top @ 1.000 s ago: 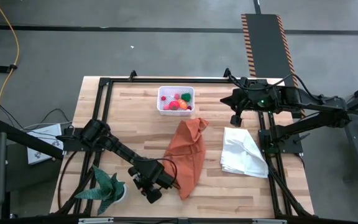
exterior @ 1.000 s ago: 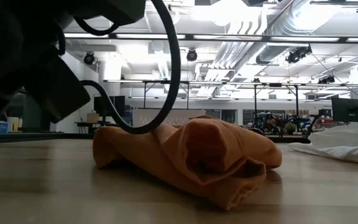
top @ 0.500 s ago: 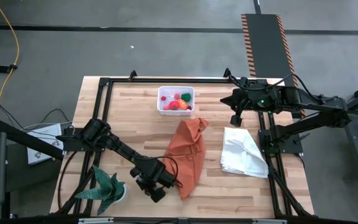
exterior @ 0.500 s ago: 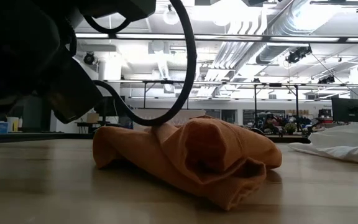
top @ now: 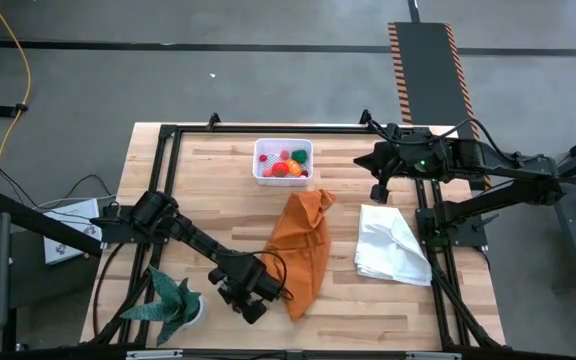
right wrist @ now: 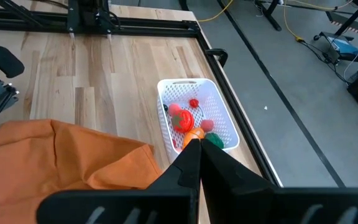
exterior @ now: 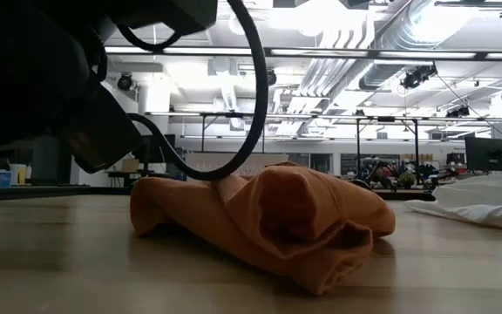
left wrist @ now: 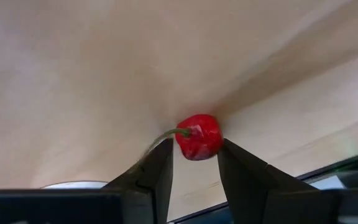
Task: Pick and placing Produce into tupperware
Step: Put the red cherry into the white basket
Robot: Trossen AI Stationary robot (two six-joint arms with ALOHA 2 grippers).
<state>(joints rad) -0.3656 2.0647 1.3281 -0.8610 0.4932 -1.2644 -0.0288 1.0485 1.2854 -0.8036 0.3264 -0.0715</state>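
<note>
My left gripper (top: 251,311) is low over the table's near edge, left of the orange cloth (top: 303,250), and shut on a small red toy pepper (left wrist: 198,137) with a green stem. The white tupperware (top: 283,160) stands at the far middle with several pieces of produce (right wrist: 185,118) in it. My right gripper (top: 378,190) hangs shut and empty, high over the far right, above and beside the tub (right wrist: 199,93). In the low view the left arm (exterior: 50,105) is a dark mass at the left. My left gripper pinches the red pepper's two opposite sides (left wrist: 213,146) between its two fingertips (left wrist: 163,163). The fingers slant down from above. The green stem (left wrist: 166,134) sticks out sideways past one finger. I cannot tell whether the pepper touches the wood.
The crumpled orange cloth (exterior: 260,218) lies mid-table between gripper and tub. A white cloth (top: 393,245) lies to the right. A green spiky potted plant (top: 173,305) stands at the near left corner. Black frame rails (top: 163,160) border the table.
My left gripper has rolled a little about its own pointing line while staying in place near the front edge, still shut on the pepper. The cable loop above it has shifted slightly in the low view.
</note>
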